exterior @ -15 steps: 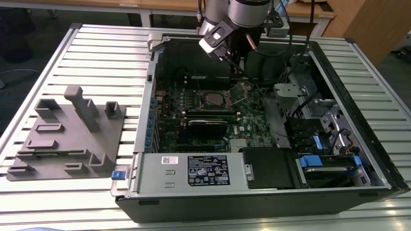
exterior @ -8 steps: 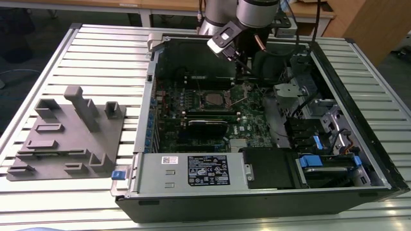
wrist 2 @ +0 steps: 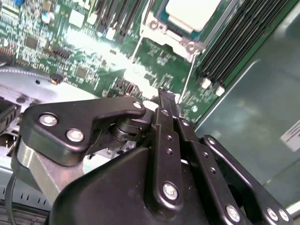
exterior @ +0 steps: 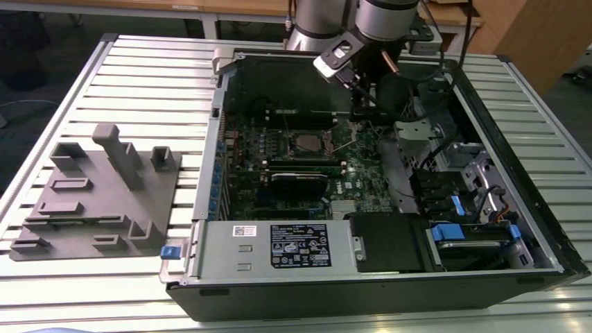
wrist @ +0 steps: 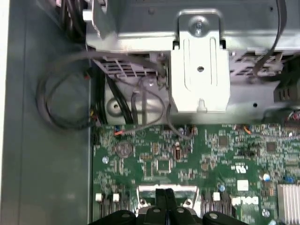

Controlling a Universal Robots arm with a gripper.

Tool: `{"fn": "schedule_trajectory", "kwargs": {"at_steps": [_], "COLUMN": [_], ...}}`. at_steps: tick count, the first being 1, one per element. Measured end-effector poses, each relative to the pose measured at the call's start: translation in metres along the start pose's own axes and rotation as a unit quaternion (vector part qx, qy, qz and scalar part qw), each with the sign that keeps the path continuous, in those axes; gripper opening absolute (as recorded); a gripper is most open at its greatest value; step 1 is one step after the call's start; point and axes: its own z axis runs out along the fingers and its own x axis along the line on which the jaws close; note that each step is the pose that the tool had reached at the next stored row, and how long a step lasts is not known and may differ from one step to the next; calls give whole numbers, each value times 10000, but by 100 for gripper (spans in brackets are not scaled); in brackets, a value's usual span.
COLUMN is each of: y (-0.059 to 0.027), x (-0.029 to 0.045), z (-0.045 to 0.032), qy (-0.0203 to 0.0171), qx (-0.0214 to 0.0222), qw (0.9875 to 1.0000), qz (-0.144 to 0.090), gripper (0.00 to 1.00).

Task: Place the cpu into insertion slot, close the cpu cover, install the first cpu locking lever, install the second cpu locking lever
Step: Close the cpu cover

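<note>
Cpu (exterior: 303, 143) lies flat in the insertion slot (exterior: 287, 143) on the green motherboard (exterior: 365, 177), dull silver top up, inside the open computer case (exterior: 370, 302). In the second wrist view the cpu cover (wrist 2: 171, 37) frames the chip. A thin wire lever (wrist 2: 187, 75) runs from the socket's corner toward the gripper (wrist 2: 162, 93). Its black fingers are pressed together, nothing visible between them, over the board near the socket, toward the exterior view's right.

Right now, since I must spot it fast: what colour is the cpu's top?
Pale silver-grey; the cpu shows best in the second wrist view.
</note>
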Motion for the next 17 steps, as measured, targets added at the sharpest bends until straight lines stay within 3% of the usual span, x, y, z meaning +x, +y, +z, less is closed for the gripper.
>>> {"fn": "schedule_trajectory", "kwargs": {"at_steps": [11, 17], "y": [228, 236], "x": [11, 11], "z": [10, 10], "qy": [0, 0], "qx": [0, 0], "qw": [10000, 10000], "qz": [0, 0], "gripper": [11, 11]}}
